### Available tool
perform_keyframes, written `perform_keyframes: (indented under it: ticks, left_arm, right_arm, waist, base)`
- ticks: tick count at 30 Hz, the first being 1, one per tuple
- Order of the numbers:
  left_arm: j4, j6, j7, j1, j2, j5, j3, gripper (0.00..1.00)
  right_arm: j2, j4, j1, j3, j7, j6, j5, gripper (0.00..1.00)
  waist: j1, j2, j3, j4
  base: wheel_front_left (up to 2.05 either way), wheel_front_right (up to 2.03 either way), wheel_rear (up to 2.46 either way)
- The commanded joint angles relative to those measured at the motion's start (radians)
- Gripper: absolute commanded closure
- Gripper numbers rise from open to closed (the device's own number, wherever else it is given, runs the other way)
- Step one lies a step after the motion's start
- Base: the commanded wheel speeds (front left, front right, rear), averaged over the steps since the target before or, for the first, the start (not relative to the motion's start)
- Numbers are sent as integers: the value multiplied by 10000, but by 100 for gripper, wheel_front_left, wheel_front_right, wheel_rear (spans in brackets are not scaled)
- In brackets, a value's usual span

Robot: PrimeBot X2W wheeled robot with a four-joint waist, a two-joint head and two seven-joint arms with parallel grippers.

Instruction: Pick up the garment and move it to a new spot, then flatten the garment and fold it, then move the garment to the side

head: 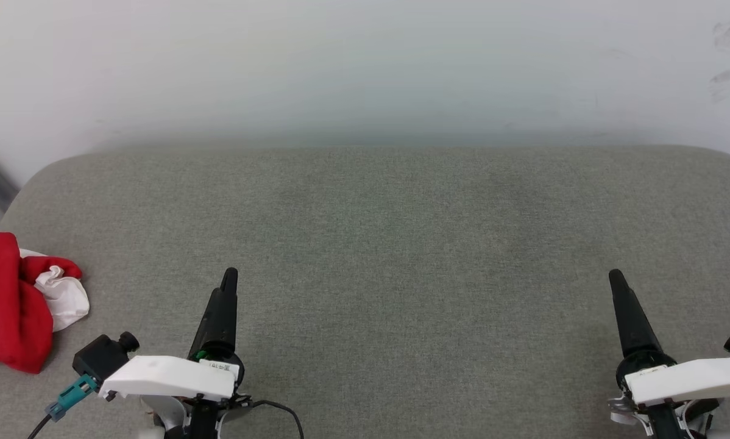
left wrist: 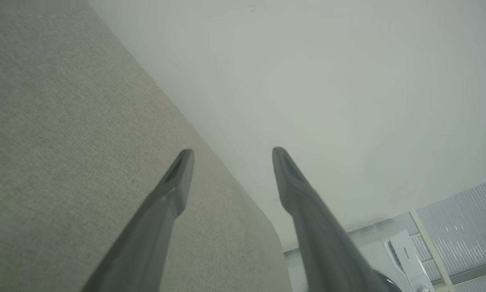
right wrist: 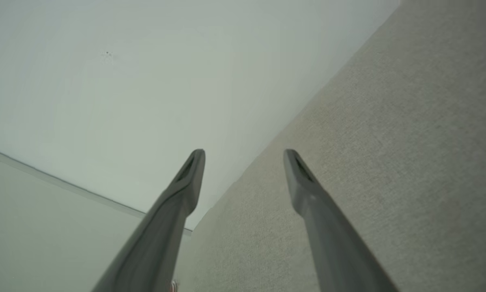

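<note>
At the left edge of the grey cloth surface (head: 401, 244), the garment (head: 11, 305) lies bunched, red with a white fold showing. Just to its right, on the near side, the left gripper (left wrist: 231, 154) is spread wide and empty. Well to the right, the right gripper (right wrist: 245, 156) is also wide apart and holds nothing.

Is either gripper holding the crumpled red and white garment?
No, the garment lies free on the grey fabric surface, left of the left gripper.
</note>
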Motion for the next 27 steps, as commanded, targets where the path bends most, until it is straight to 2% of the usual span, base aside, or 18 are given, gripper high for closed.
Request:
perform_keyframes:
  ticks: [1,16,27]
  left_arm:
    - [-201,-5,-109,-82,27,442,-57,0]
    - [-302,7,-614,163,49,3666,-10,0]
    - [-255,77,-930,216,145,5609,-109,0]
  right_arm:
    - [-49,-234,-78,27,-81,0,-460,0]
    - [58,-727,111,-89,154,0,-3728,0]
    - [220,-1093,271,-264,450,0,-5609,0]
  waist:
    - [0,-1,-1,4]
    - [0,-1,-20,44]
    - [0,-1,-9,53]
  base:
    - [0,0,0]
    - [0,0,0]
    - [0,0,0]
